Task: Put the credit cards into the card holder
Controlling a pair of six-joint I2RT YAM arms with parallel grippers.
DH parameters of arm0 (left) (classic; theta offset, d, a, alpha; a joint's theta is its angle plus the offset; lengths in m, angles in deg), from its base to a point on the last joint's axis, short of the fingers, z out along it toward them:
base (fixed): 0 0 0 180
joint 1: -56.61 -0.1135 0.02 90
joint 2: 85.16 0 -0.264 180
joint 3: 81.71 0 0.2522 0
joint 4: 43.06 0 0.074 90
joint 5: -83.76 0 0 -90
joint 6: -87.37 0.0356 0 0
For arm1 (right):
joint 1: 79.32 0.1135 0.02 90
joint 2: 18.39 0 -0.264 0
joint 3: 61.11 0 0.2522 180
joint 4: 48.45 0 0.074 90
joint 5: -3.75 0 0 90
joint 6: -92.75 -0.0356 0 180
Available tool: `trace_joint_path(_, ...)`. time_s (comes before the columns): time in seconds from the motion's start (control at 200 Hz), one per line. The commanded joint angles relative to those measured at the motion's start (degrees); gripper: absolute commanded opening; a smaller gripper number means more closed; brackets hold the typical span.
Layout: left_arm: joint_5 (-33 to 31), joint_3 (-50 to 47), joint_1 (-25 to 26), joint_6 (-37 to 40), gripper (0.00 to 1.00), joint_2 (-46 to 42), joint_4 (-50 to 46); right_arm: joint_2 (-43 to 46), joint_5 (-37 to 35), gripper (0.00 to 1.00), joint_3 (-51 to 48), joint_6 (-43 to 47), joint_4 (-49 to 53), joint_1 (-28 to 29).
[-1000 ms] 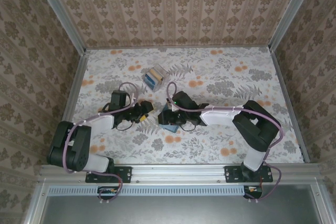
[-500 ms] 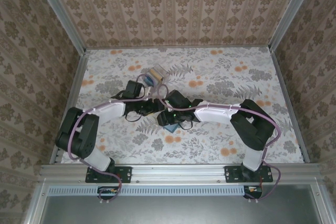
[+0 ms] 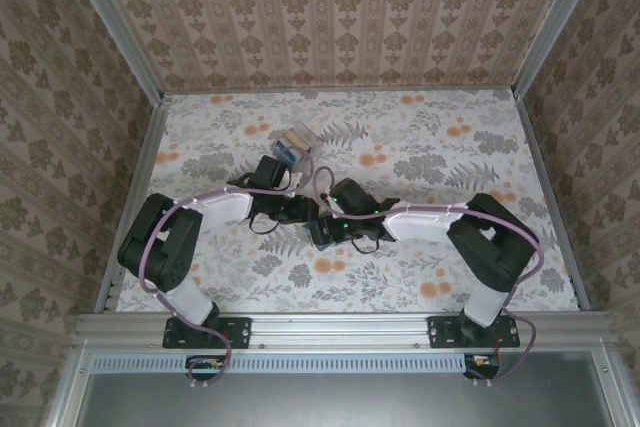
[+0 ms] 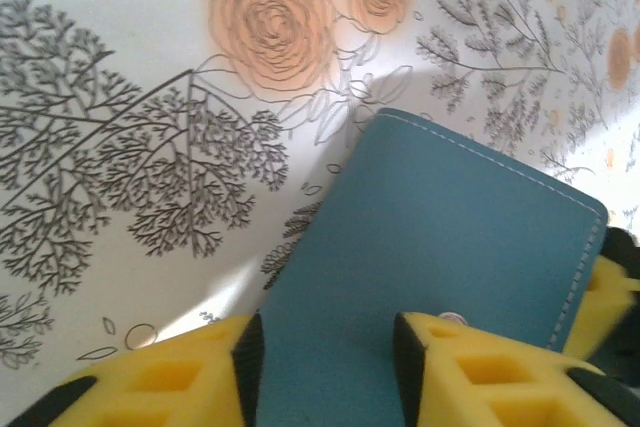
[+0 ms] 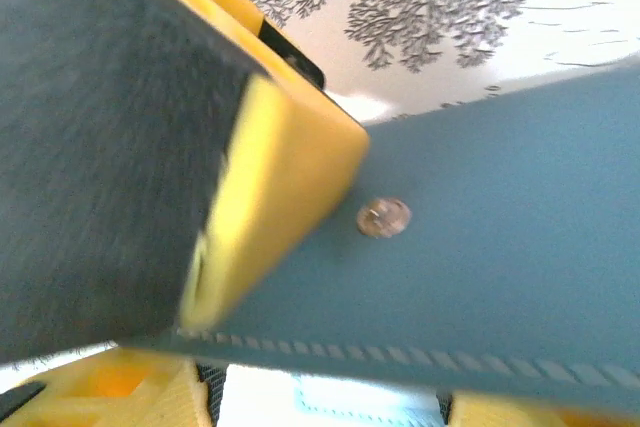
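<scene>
The dark teal card holder [image 3: 322, 237] sits at the table's middle, where both grippers meet. In the left wrist view its stitched face [image 4: 430, 237] fills the gap between my left gripper's [image 4: 320, 367] yellow fingers, which stand apart over it. In the right wrist view one of those left fingers [image 5: 280, 187] rests on the teal flap [image 5: 500, 247] beside a metal snap [image 5: 383, 217]. My right gripper [image 5: 330, 407] stands part open at the holder's pale inner part. The credit cards [image 3: 290, 150], blue and yellowish, stand in a clear box behind.
The clear plastic box [image 3: 296, 139] stands just behind the left gripper [image 3: 305, 210]. Papered walls with metal rails [image 3: 140, 167] close the table on three sides. Flowered tablecloth lies open to the right [image 3: 450, 147] and at the front.
The left arm has shifted a little to the right, over the card holder, and its jaws have narrowed. The right gripper has stayed at the holder.
</scene>
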Motion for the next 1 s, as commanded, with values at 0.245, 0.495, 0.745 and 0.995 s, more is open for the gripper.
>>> trace_joint_path(0.245, 2.0, -2.6, -2.3, -2.4, 0.38, 0.5, 3.9, 4.3, 0.9, 0.57, -6.4, -6.5, -15.2, -5.3)
trace_joint_path(0.495, 6.3, -7.4, -6.2, -5.0, 0.65, -5.1, 10.2, 1.2, 3.9, 0.55, -3.5, -12.6, -20.3, -6.7)
trace_joint_path(0.745, 10.1, -11.0, -6.8, -3.7, 0.68, -10.7, 15.7, -4.0, 7.7, 0.47, -0.5, -19.3, -24.5, -8.0)
trace_joint_path(0.995, 5.0, -7.3, -2.7, 4.7, 0.65, -7.8, 8.4, -7.2, 8.6, 0.43, 3.4, -22.0, -22.5, -8.6)
